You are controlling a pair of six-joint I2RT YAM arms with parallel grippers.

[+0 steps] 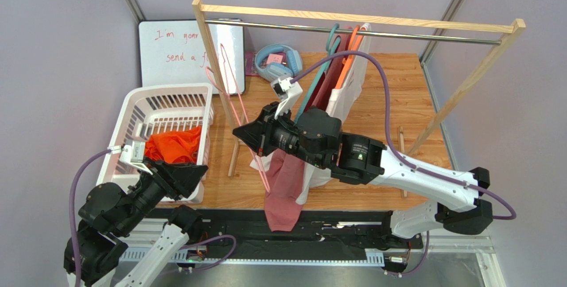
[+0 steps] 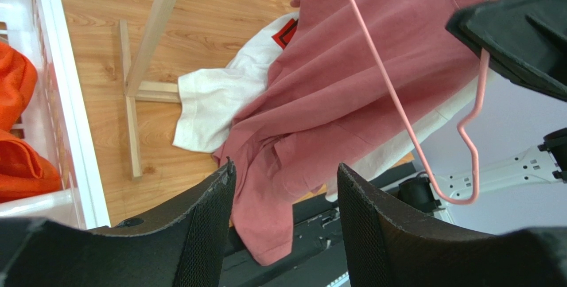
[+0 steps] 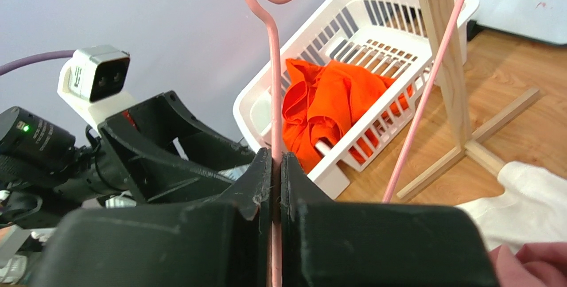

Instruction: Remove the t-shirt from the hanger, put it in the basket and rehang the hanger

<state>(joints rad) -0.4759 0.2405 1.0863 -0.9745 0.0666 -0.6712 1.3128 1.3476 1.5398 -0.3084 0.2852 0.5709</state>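
So your right claw (image 3: 276, 167) is clenched tight on the pink hanger's (image 3: 273, 68) wire, holding it up over the near-left part of the table. The pink t-shirt (image 2: 346, 101) hangs from the rack beside a white shirt (image 2: 213, 97), with its tail drooping over the near table edge. From the left wrist view the wire looks like it runs in front of the cloth, and there's no t-shirt on it.

Left claw (image 2: 286, 174) is spread wide with nothing in it, hovering near the basket (image 1: 166, 91).

I'd say you're past the pull-apart step and taking the hanger back to the rack. Next, hang the empty hanger on the rack with the right.
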